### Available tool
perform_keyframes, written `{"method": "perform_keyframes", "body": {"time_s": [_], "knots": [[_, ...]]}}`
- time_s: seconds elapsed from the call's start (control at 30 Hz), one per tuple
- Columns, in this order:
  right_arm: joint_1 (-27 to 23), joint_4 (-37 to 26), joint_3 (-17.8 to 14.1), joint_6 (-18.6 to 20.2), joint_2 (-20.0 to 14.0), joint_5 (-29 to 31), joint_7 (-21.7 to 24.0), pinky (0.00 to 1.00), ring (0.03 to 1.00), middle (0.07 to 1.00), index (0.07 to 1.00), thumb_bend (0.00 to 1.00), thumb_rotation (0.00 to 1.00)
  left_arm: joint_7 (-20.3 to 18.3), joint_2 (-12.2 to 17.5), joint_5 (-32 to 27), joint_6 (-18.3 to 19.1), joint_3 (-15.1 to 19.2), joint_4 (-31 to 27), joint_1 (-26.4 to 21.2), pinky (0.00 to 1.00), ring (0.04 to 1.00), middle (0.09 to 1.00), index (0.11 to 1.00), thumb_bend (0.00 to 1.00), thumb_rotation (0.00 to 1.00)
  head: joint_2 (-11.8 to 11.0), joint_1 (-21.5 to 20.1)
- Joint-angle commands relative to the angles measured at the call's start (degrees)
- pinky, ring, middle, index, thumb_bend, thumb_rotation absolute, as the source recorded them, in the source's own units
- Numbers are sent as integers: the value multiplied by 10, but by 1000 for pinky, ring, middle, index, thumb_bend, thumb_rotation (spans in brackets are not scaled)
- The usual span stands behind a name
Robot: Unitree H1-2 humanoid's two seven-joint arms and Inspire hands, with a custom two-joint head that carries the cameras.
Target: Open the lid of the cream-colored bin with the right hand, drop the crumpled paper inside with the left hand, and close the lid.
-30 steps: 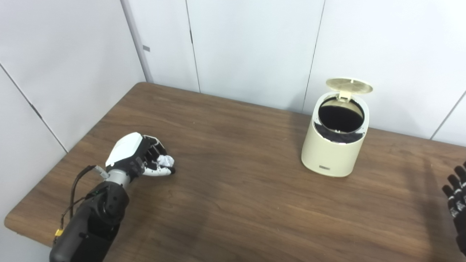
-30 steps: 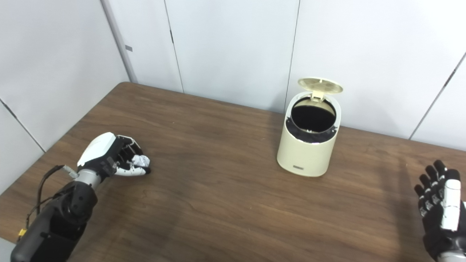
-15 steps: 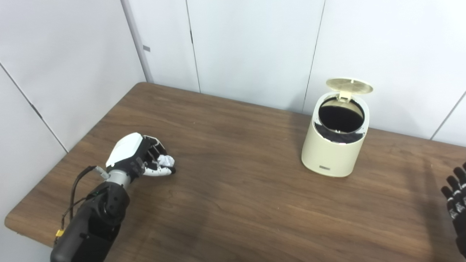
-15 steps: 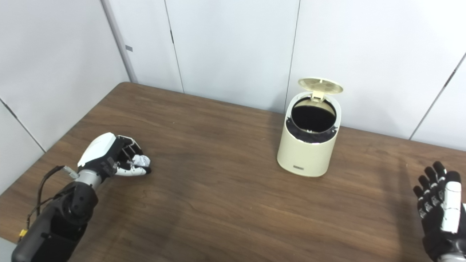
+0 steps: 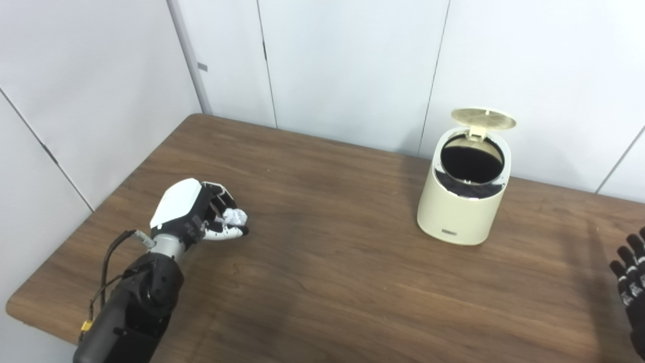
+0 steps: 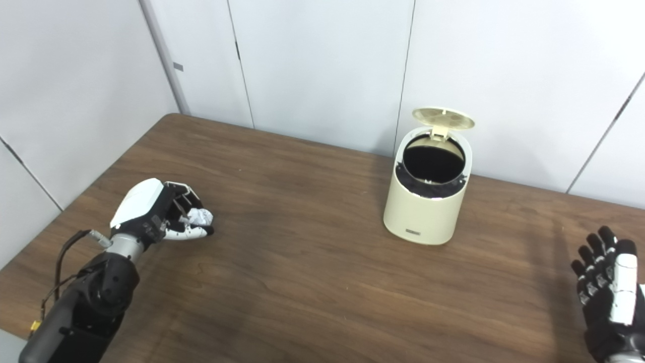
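The cream-colored bin (image 5: 461, 212) stands at the back right of the table, its round lid (image 5: 484, 118) tipped up and back, showing a dark inside. My left hand (image 5: 199, 214) is at the table's left side, fingers curled around the white crumpled paper (image 5: 233, 217), raised a little off the wood. My right hand (image 6: 607, 290) hovers at the right edge of the picture, well to the right of the bin, with its fingers spread and nothing in it.
The brown wooden table (image 5: 327, 272) stretches between the two hands. White wall panels (image 5: 342, 65) stand right behind the bin. The table's left corner (image 5: 20, 307) lies close to my left arm.
My left hand has lifted slightly and shifted a little right with the paper in it. The right hand has stayed in place. The bin and its lid stay as they were.
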Motion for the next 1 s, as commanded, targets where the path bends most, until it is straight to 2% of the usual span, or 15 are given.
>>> {"method": "perform_keyframes", "body": {"time_s": [0.0, 0.13, 0.17, 0.27, 0.37, 0.47, 0.6, 0.87, 0.97], "knots": [[-13, -16, -2, -18, -1, -1, -3, 1000, 1000, 1000, 1000, 507, 1000, 15, 7, 14, -6, 5, -30, -22, 452, 417, 498, 502, 501, 0, 0, -2], [-11, -16, 2, -18, -1, 1, -1, 1000, 1000, 1000, 1000, 504, 1000, 14, 4, 19, -10, -2, -41, -29, 456, 414, 501, 504, 501, 0, -2, -10], [-10, -16, 3, -19, -1, 0, -2, 1000, 1000, 1000, 1000, 507, 1000, 14, 2, 18, -12, -2, -43, -31, 388, 413, 498, 498, 486, 0, -3, -13], [-10, -5, 6, -31, -1, -4, -1, 1000, 1000, 1000, 1000, 529, 1000, 4, -5, 18, -4, -10, -61, -41, 350, 408, 494, 499, 476, 0, -4, -21], [-10, 11, 6, -46, -1, 0, 3, 1000, 1000, 1000, 1000, 533, 1000, -17, -10, 32, 15, -24, -86, -56, 359, 403, 490, 499, 476, 0, -6, -32], [-11, 29, 4, -61, -2, 9, 11, 1000, 1000, 1000, 1000, 529, 1000, -45, -25, 54, 47, -42, -116, -80, 324, 400, 495, 513, 473, 0, -6, -42], [-12, 50, 4, -84, -1, 14, 18, 1000, 1000, 1000, 1000, 505, 1000, -67, -47, 82, 63, -65, -132, -111, 300, 413, 511, 503, 472, 0, -6, -59], [-13, 86, 8, -130, 0, 12, 24, 1000, 1000, 1000, 1000, 526, 1000, -74, -78, 93, 50, -88, -126, -147, 354, 427, 523, 482, 476, 0, -10, -103], [-13, 95, 10, -143, 1, 11, 25, 1000, 1000, 1000, 1000, 523, 1000, -73, -85, 91, 43, -99, -118, -159, 341, 416, 522, 490, 474, 0, -13, -128]]}}
